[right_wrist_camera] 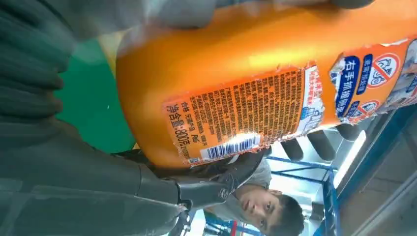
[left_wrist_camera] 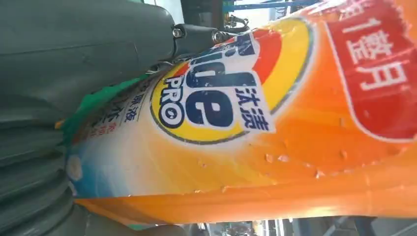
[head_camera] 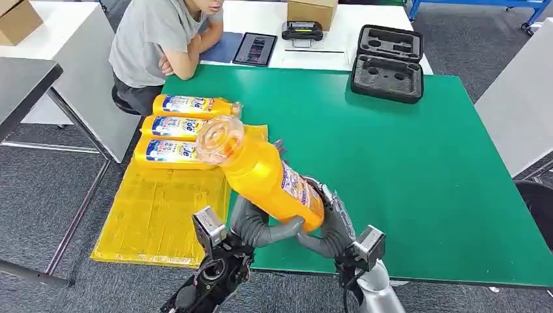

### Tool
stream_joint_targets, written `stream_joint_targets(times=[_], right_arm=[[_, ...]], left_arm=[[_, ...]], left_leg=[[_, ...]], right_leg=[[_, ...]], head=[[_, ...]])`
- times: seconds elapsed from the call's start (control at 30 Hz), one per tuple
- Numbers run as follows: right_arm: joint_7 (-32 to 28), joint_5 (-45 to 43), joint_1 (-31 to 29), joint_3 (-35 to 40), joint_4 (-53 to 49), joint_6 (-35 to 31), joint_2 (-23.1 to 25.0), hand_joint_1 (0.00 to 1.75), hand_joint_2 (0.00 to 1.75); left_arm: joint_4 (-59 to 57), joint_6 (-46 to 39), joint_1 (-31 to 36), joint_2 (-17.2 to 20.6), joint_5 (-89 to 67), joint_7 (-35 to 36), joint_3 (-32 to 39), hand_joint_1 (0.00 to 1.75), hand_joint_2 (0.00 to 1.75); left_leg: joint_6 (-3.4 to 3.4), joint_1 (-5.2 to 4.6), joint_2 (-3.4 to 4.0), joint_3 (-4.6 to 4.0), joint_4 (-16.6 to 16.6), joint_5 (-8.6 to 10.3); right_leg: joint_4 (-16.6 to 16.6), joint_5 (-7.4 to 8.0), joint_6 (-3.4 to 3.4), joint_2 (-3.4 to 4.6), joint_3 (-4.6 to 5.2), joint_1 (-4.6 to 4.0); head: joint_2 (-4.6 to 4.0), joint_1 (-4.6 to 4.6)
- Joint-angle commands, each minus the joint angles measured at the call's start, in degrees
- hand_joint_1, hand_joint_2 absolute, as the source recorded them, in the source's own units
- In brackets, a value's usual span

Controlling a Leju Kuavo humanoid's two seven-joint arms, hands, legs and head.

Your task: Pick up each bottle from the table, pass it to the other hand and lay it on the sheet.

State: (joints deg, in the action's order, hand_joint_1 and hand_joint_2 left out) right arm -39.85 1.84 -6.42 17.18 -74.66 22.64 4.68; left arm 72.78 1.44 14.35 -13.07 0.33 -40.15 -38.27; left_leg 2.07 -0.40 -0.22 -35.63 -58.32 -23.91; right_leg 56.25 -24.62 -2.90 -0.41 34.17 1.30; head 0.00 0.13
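An orange detergent bottle [head_camera: 274, 177] with a clear cap is tilted above the near edge of the green table [head_camera: 404, 150], its cap toward the far left. My left hand [head_camera: 259, 227] wraps its lower body from the left and my right hand [head_camera: 331, 225] holds its base from the right. The left wrist view shows the bottle's front label [left_wrist_camera: 216, 98] against my left hand [left_wrist_camera: 74, 59]. Its back label [right_wrist_camera: 246, 108] lies in my right hand [right_wrist_camera: 98, 182]. Three like bottles [head_camera: 176, 127] lie side by side at the far end of the yellow sheet [head_camera: 156, 218].
A person [head_camera: 160, 45] sits at the table's far left corner, arms folded on it, beside a tablet [head_camera: 255, 49]. An open black case [head_camera: 387, 63] lies at the far edge. A white table behind carries a cardboard box [head_camera: 312, 11] and a black device [head_camera: 302, 30].
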Motion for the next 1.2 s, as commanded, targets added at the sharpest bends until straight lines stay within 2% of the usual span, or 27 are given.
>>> stream_joint_targets(times=[0.03, 0.17, 0.23, 0.4, 0.53, 0.67, 1.2], right_arm=[[-0.15, -0.26, -2.69, 2.88, 5.04, 0.08, -1.32, 1.75, 1.75], [-0.15, -0.38, -2.58, 3.75, 4.72, -0.37, -1.25, 1.75, 1.75], [-0.15, -6.20, -2.63, 2.02, 5.53, 4.95, -0.73, 1.75, 1.75], [-0.15, -8.20, -2.09, -1.04, 4.47, 7.56, -1.01, 1.75, 1.75], [-0.15, -7.57, -1.95, -4.43, 1.35, 6.80, -0.80, 1.75, 1.75], [-0.15, -6.89, -1.41, -6.66, -0.82, 6.85, -1.15, 1.75, 1.75], [-0.15, -5.20, -1.56, -7.93, -0.59, 7.22, -1.19, 1.75, 1.75]], left_arm=[[-0.20, -0.06, 1.88, 1.50, -0.07, 0.15, -1.67, 0.00, 1.75], [0.02, -0.77, 1.92, 1.75, -0.30, 0.15, -1.75, 0.00, 1.75], [0.24, -0.96, 1.84, 1.99, -0.36, 0.15, -1.71, 0.00, 1.75], [0.82, -1.17, 1.44, 2.47, -0.48, 0.15, -1.81, 0.00, 1.75], [0.48, -1.51, 1.55, 2.69, -0.81, 0.15, -2.28, 0.00, 1.75], [-0.62, -1.23, 1.91, 2.71, -0.61, 0.15, -2.77, 0.00, 1.75], [-0.89, -0.49, 2.49, 2.51, -0.20, 0.15, -2.52, 0.00, 1.75]], left_leg=[[-0.13, 0.10, 0.02, 0.24, 0.01, -0.08], [-0.15, 0.12, 0.12, 0.29, 0.02, -0.12], [-0.17, 0.15, 0.08, 0.32, 0.01, -0.13], [-0.11, 0.07, 0.03, 0.22, 0.05, -0.07], [-0.20, 0.15, 0.06, 0.41, -0.01, -0.18], [-0.11, 0.07, 0.00, 0.19, 0.01, -0.06], [-0.13, 0.08, 0.06, 0.25, 0.03, -0.08]], right_leg=[[-0.07, -0.05, 0.15, 0.03, -0.26, -0.10], [-0.08, -0.05, 0.18, 0.12, -0.29, -0.13], [-0.08, -0.08, 0.20, 0.09, -0.34, -0.15], [-0.08, -0.04, 0.13, 0.04, -0.23, -0.08], [-0.08, -0.12, 0.23, 0.07, -0.43, -0.16], [-0.05, -0.04, 0.13, 0.01, -0.21, -0.07], [-0.07, -0.04, 0.15, 0.06, -0.24, -0.08]], head=[[0.00, 0.00], [0.00, -0.02], [0.00, 0.00], [0.00, 0.00], [0.00, 0.00], [0.00, 0.00], [0.00, 0.00]])
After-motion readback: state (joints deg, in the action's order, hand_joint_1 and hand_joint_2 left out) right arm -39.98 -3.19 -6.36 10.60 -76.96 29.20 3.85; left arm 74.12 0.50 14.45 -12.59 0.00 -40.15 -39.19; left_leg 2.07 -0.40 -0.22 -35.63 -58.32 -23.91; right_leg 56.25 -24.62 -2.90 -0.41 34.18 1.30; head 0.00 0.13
